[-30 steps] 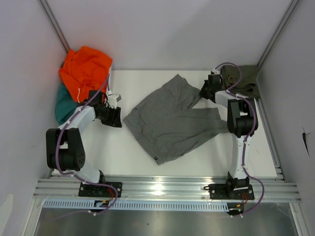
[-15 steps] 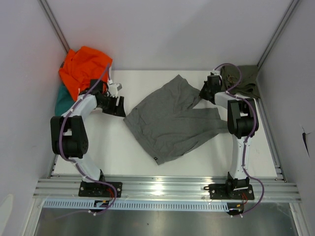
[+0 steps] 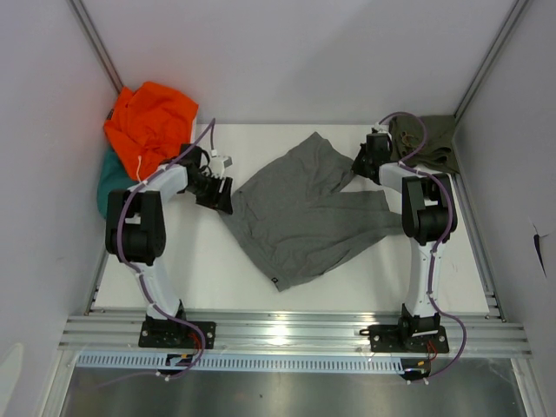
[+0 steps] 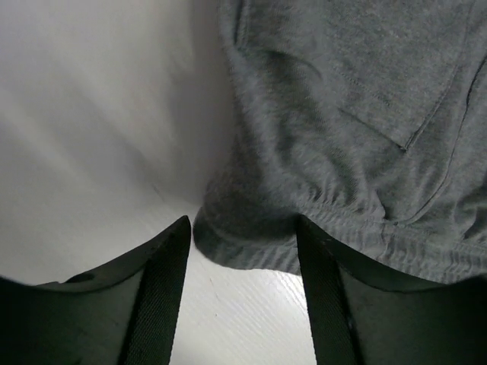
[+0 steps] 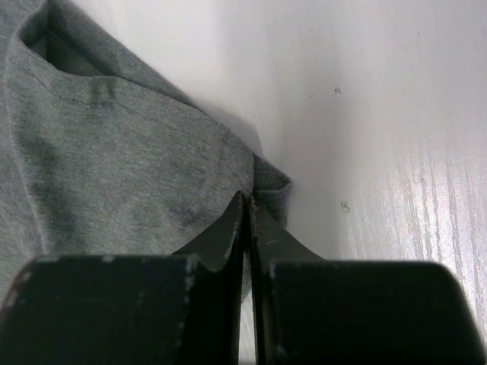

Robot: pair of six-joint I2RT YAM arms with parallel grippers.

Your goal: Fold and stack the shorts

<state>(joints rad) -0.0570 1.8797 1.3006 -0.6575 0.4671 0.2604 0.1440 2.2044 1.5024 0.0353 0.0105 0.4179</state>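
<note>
Left gripper (image 4: 242,224): fingers spread apart, nothing held, straddling waistband corner of grey shorts (image 3: 304,213). Right gripper (image 5: 247,209): fingers pressed together, clamped on leg hem of same shorts. Grey shorts spread flat, mid table (image 3: 217,269), between both arms. Olive green shorts (image 3: 430,139) bunched at far right corner. Orange garment (image 3: 152,122) heaped over teal garment (image 3: 109,187) at far left.
</note>
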